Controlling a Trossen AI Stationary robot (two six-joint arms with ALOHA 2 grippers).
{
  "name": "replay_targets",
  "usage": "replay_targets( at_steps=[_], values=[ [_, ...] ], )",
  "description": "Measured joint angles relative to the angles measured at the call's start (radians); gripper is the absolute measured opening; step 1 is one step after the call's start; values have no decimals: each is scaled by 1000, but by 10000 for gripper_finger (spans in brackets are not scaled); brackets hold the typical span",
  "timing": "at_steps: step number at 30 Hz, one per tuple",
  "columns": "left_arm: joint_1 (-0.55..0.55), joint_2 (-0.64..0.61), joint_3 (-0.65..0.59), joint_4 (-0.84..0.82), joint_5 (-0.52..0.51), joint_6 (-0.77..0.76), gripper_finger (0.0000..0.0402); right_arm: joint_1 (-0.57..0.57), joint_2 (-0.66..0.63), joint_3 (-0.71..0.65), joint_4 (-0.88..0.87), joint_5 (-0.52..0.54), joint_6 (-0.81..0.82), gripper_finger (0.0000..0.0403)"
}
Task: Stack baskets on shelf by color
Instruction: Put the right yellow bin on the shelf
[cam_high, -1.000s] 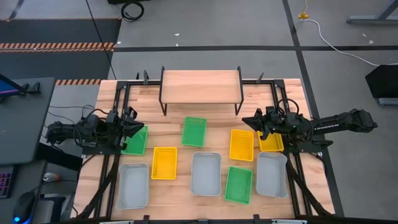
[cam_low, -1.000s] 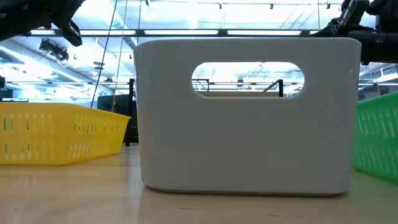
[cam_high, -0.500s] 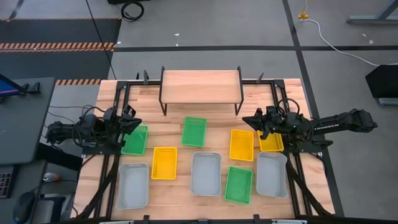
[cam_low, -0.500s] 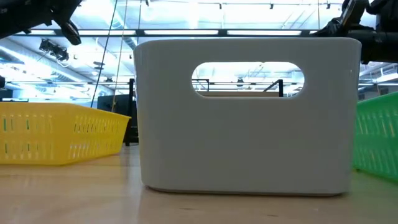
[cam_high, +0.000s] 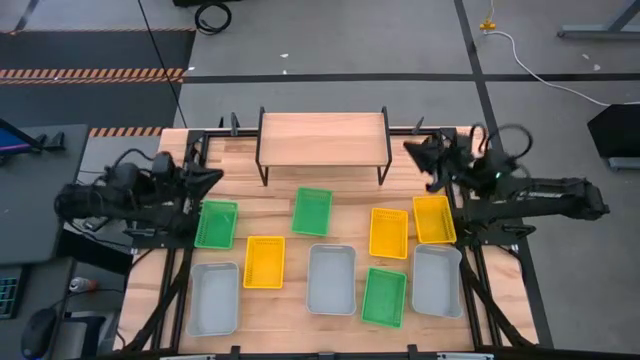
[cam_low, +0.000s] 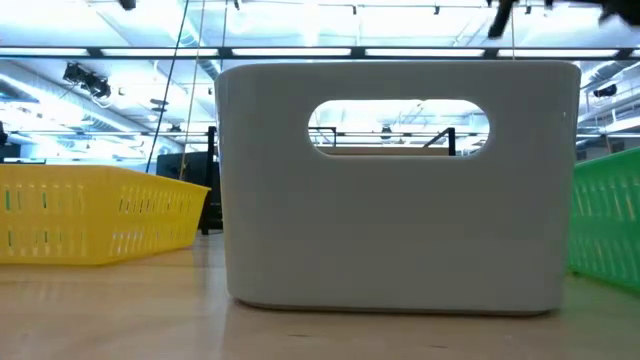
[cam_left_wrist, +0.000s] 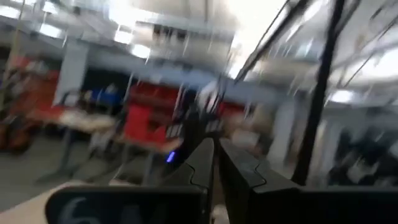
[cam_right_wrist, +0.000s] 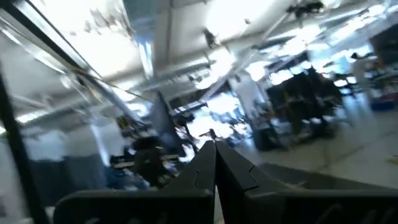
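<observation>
Sitting loose on the wooden surface (cam_high: 290, 205), 9 shallow plastic baskets (cam_high: 311, 211) look light and stiff, best pinched by a rim. Left end effector (cam_high: 214, 176) and right end effector (cam_high: 412, 152) are both closed, holding nothing.

Three green plastic baskets (cam_high: 216, 224), three yellow plastic baskets (cam_high: 264, 262) and three light grey plastic baskets (cam_high: 331, 278) lie near a light wooden shelf (cam_high: 322, 138) with black legs.

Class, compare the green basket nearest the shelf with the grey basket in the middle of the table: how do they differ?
The green basket is bright green; the grey basket is light grey. The green basket is smaller than the grey basket. The green one lies nearer the shelf, the grey one nearer the table's front edge. Both are rectangular, open-topped and empty.
</observation>
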Motion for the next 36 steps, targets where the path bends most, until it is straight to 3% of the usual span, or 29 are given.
replay_targets(
  at_steps=[7,11,17,23,29,36],
  values=[
    [26,367,455,-407,-200,8,36,-71,182,514,-785,-1,-13,10],
    [68,534,644,-464,-225,-58,32,-90,280,727,-1018,-18,21,10],
    [65,666,826,-440,-223,-97,29,-91,338,850,-951,-44,253,10],
    [66,733,905,-343,-225,-149,36,-91,340,857,-772,-59,439,10],
    [66,756,908,-214,-224,-153,30,-91,340,857,-700,-60,386,10],
    [64,770,908,-275,-225,-180,35,-108,358,857,-754,-57,302,18]
  ],
)
